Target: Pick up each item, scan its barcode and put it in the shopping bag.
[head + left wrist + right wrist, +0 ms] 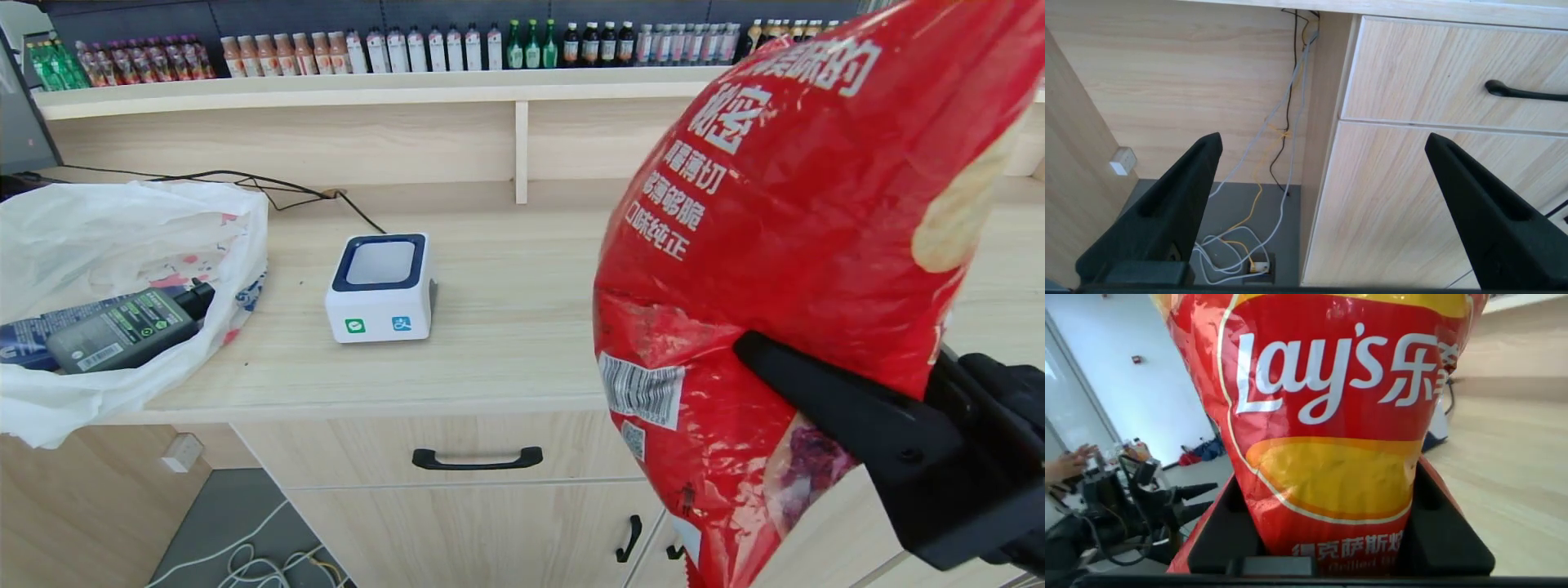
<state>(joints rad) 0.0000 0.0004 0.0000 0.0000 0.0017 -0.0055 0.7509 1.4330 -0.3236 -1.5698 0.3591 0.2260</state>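
Right hand (pixel 804 371) around chip bag (pixel 816 204), scanner (pixel 381 287) seemingly well apart.

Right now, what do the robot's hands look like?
Both are matte black. The left gripper has two long, wedge-shaped fingers tapering to blunt tips. The right gripper has flat black fingers on a chunky block body.
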